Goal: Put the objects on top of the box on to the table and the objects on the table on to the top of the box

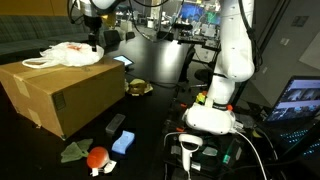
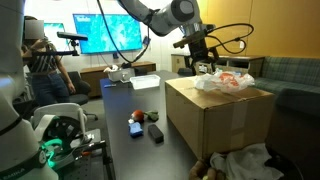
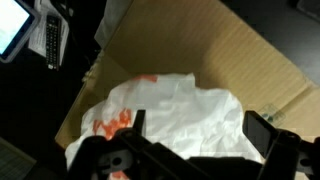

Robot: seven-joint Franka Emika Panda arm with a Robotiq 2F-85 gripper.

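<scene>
A white plastic bag with orange print [image 1: 70,55] lies on top of the cardboard box [image 1: 50,95]; both show in the other exterior view too, bag [image 2: 225,80] on box [image 2: 215,120]. My gripper [image 1: 93,42] [image 2: 197,62] hangs just above the bag's edge. In the wrist view the bag [image 3: 170,105] lies between my spread fingers [image 3: 198,135], and the gripper is open and empty. On the dark table beside the box lie a black block [image 1: 117,124], a blue object [image 1: 123,143], a red ball [image 1: 98,156] and a green cloth [image 1: 75,151].
The arm's white base [image 1: 215,105] stands beside the table near a laptop [image 1: 300,100]. A small bowl-like object [image 1: 138,88] sits behind the box. A person [image 2: 45,65] stands by monitors [image 2: 110,35]. Cloth [image 2: 245,160] lies below the box.
</scene>
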